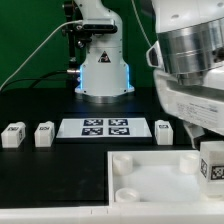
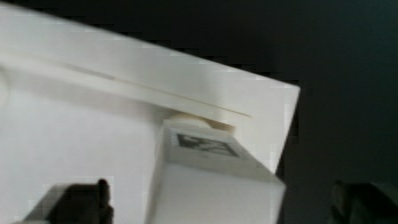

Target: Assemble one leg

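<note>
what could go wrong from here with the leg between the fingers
1. The small white tagged block leg stands between the gripper fingers with a gap on each side. An uneven close may push or tilt it.
2. It sits close to the edge of the large flat white panel, so a nudge might send it against the raised rim.
3. Whether it is seated in a socket is hidden, so turning it could misalign it.

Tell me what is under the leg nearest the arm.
The leg stands on the white panel. The panel surface directly beneath it is covered by the leg itself.
</note>
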`<state>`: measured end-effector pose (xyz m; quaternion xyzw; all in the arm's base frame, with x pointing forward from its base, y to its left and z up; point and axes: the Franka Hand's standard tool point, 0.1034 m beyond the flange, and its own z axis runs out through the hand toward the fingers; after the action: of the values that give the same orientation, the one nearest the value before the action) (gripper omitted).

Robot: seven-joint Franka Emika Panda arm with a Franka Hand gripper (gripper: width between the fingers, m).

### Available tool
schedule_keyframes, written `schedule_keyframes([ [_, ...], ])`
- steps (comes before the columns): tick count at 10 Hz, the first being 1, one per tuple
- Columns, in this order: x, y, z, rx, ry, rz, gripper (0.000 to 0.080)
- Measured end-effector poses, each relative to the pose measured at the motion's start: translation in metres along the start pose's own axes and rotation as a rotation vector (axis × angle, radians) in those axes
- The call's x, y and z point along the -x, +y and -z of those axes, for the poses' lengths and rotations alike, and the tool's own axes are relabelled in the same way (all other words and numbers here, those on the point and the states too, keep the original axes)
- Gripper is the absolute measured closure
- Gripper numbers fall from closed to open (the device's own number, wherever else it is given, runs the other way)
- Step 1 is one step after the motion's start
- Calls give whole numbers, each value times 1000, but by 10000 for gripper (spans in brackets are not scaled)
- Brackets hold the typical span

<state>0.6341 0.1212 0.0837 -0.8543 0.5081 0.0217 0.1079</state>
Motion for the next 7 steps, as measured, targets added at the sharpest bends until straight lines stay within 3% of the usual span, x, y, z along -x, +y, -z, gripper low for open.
schedule_keyframes([
  [1, 8, -2, -2, 23, 26, 141, 155],
  [2, 12, -3, -3, 19, 33, 254, 151],
  [4, 8, -2, -3, 22, 32, 435, 151],
  [6, 1, -5, 2, 49, 37, 723, 150],
  [7, -2, -7, 3, 50, 42, 828, 150],
])
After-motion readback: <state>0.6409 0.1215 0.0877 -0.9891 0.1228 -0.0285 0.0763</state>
